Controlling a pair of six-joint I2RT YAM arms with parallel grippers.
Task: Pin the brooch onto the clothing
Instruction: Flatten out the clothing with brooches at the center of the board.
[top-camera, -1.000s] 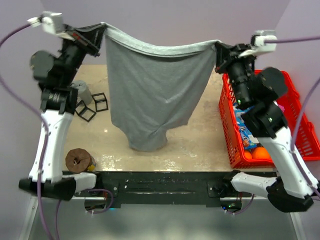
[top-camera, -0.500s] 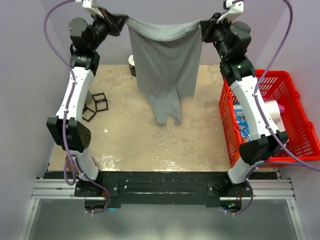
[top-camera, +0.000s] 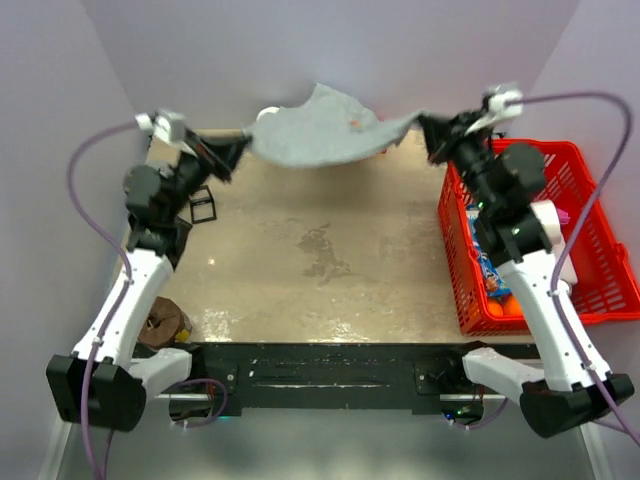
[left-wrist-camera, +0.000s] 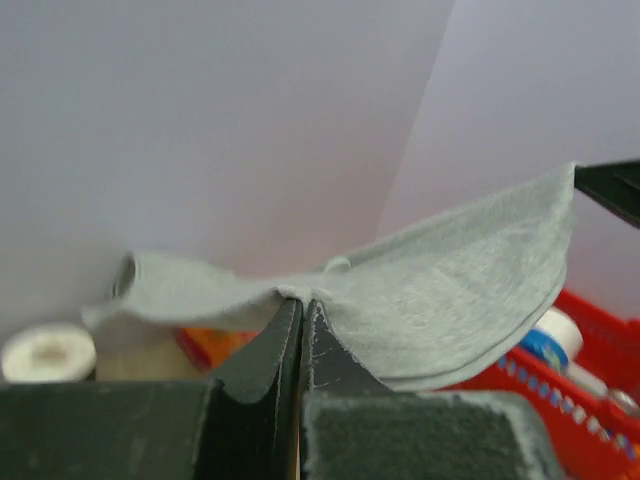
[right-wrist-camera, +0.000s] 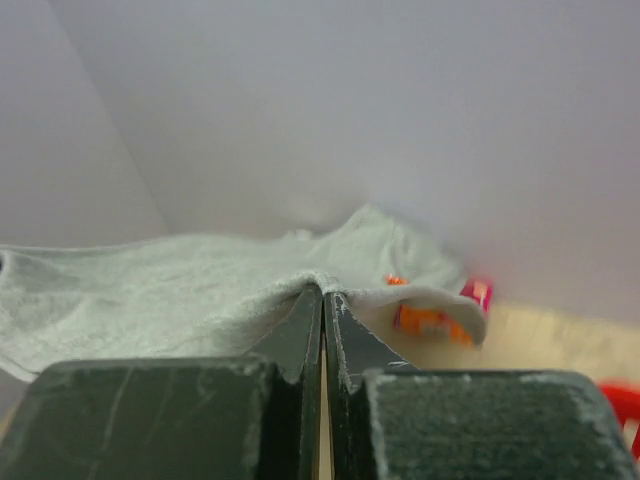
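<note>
Stretching the clothing (top-camera: 315, 138) spread at the top view's upper centre, the left tool (top-camera: 238, 152) and right tool (top-camera: 424, 127) each clamp an edge, probably to lay it flat on the counter (top-camera: 320, 250) for pinning; an orange speck there may be the brooch (top-camera: 352, 123).

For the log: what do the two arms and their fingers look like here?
The left arm and right arm have white link shells, black joints and black bases. A lilac cable loops off each white-capped wrist. The fingers are matte black wedges, tapering to thin tips.
</note>
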